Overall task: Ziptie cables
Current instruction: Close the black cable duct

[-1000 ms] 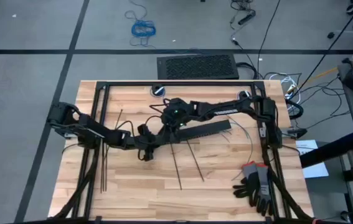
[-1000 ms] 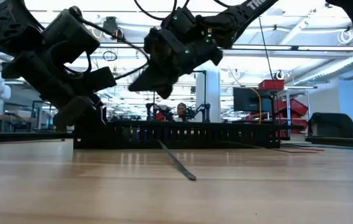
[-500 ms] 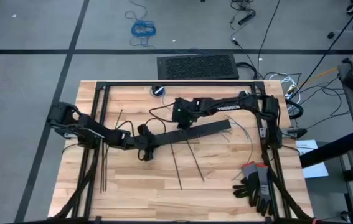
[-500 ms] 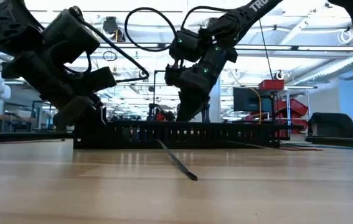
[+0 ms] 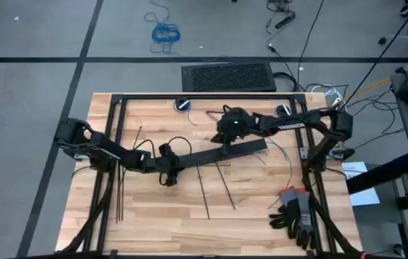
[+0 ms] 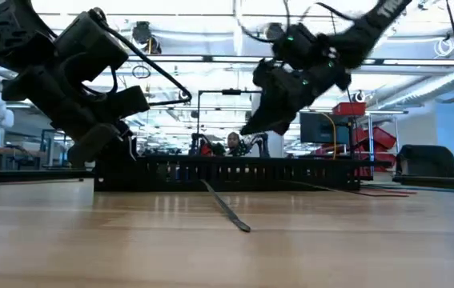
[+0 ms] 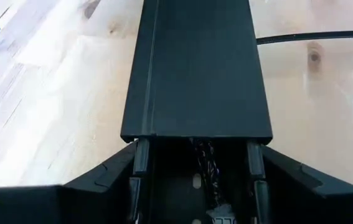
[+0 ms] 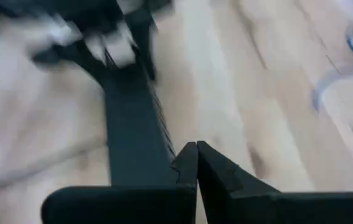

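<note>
A black slotted bar [image 5: 218, 153] lies slanted across the middle of the wooden table. My left gripper [image 5: 169, 171] is shut on the bar's left end. My right gripper [image 5: 225, 134] hovers above the bar's far side, right of its middle. Its fingers are shut with nothing between them [image 8: 196, 152]. Thin pale cables [image 5: 281, 153] trail on the table past the bar's right end. Dark twisted wires [image 7: 203, 155] show inside the bar's open end. Black zipties [image 5: 205, 191] lie flat on the wood near the bar, and more [image 5: 119, 196] lie at the left. My left gripper holds the bar's left end [image 7: 196, 127] between its two fingers [image 7: 140, 163], one on each long side. The fingers slant steeply down from the table's left and lie along the bar. The bar rests on the table.
A black metal frame [image 5: 204, 96] runs round the table's edges. Grey and red gloves [image 5: 297, 214] lie at the near right. A small blue item [image 5: 183, 105] sits at the far edge. Bare wood lies in front of the bar.
My right gripper has moved toward the table's right edge along the bar. It dipped close to the bar half a second ago and has since risen clear of it. My left gripper and the bar have kept still.
</note>
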Motion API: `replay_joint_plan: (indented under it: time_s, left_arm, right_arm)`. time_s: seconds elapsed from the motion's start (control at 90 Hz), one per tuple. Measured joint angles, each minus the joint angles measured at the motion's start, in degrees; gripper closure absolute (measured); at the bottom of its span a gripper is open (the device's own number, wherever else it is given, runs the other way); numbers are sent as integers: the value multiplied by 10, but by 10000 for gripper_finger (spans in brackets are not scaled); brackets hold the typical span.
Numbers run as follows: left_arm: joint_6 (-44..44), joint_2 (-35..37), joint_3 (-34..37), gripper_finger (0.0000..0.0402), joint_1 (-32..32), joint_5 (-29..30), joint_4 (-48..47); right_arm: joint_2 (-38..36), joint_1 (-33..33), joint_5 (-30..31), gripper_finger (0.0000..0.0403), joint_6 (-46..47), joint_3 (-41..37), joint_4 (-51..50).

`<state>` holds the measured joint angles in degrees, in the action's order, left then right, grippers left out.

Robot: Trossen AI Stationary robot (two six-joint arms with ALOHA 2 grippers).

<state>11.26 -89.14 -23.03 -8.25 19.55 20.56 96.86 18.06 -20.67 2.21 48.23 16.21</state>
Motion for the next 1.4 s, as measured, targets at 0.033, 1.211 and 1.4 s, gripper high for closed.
replay_joint_plan:
  time_s: [0.033,1.211,1.4]
  left_arm:
    - [0,0,0,155,1,0,0]
    - [76,-1,1,103,39,-13,-5]
    - [68,4,1,61,48,-14,-7]
  right_arm:
    - [10,-7,1,403,3,-1,12]
    - [253,-67,-66,403,-35,234,-29]
    - [253,-67,-64,403,-33,233,-28]
